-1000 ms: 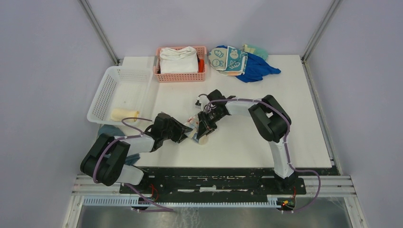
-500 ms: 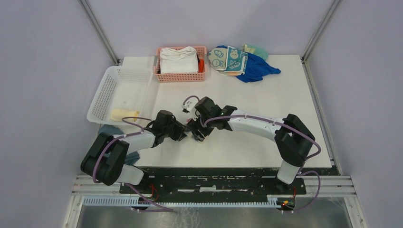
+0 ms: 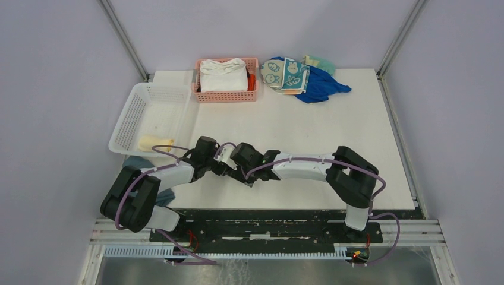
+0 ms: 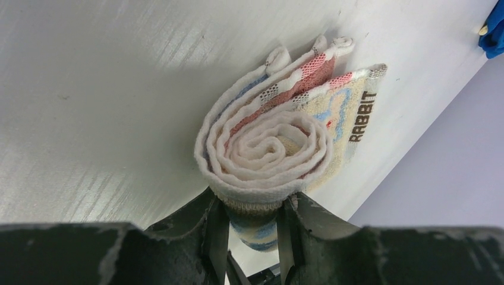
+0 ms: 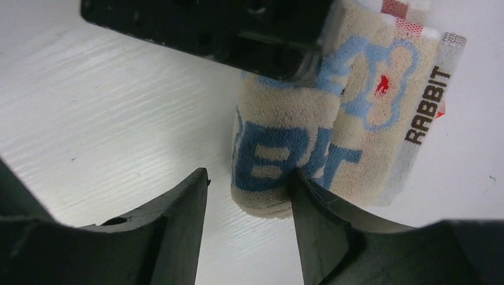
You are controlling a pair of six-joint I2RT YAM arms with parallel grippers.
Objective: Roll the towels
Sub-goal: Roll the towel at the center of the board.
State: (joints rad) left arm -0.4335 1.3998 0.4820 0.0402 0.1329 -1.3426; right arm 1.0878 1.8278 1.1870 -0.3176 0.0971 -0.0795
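**Rolled RABBIT towel pinched at one end**

The left gripper (image 4: 252, 217) was clamped onto the rolled towel (image 4: 267, 148) — the beige one lettered RABBIT. It lay on the table (image 4: 89, 89) directly ahead of that gripper's fingers, spiral end showing. The right gripper (image 5: 246, 205) stood with jaws apart, the roll's near end just between them. I judged the cloth soft, light and springy — its loose outer flap looked ready to unwind, so a hold across the middle, over that flap, seemed safest.

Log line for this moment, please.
left gripper: shut on rolled RABBIT towel | right gripper: open, fingers either side of roll's end | yellow towel: rolled, in white basket
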